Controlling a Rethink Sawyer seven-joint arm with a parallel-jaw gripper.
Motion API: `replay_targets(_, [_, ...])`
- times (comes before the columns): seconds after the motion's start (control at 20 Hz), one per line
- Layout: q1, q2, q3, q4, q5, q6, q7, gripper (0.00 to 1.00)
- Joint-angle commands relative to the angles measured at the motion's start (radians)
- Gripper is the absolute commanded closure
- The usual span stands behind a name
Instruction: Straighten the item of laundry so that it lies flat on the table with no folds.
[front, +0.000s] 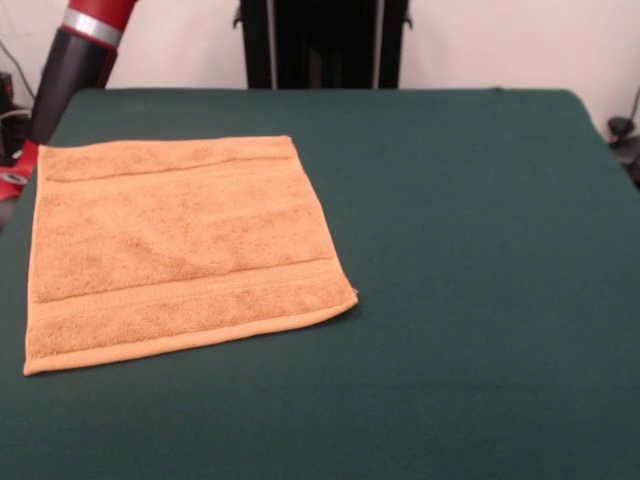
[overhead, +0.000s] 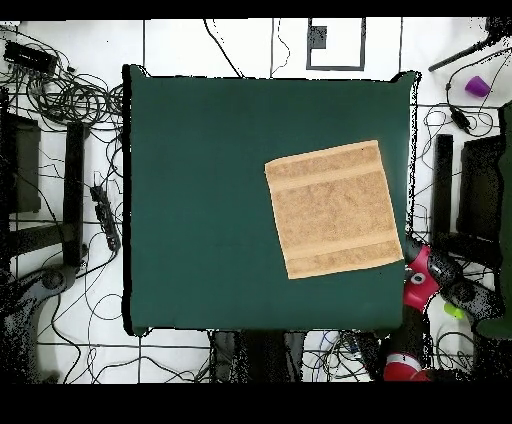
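The orange-tan towel (front: 180, 245) lies spread out on the dark green table (front: 470, 250), on the left half in the front view, with no fold showing. Its two woven border bands run across near the far and near edges. In the overhead view the towel (overhead: 335, 208) sits by the table's (overhead: 200, 200) right edge, turned slightly askew. The red and black arm comes down beside the table. Its gripper end (overhead: 418, 275) sits off the table edge next to the towel's corner, and shows as a red part at the left edge of the front view (front: 14, 172).
The robot's black pedestal (front: 320, 40) stands behind the table's far edge. Cables and equipment lie on the floor round the table (overhead: 70, 100). A purple object (overhead: 478, 86) sits on the floor at the upper right of the overhead view.
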Motion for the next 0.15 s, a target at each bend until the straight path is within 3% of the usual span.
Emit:
replay_targets(0.05, [0.041, 0.073, 0.010, 0.163, 0.030, -0.067, -0.136, 0.00])
replay_targets(0.15, [0.023, 0.066, 0.006, 0.214, 0.020, -0.102, -0.129, 0.00])
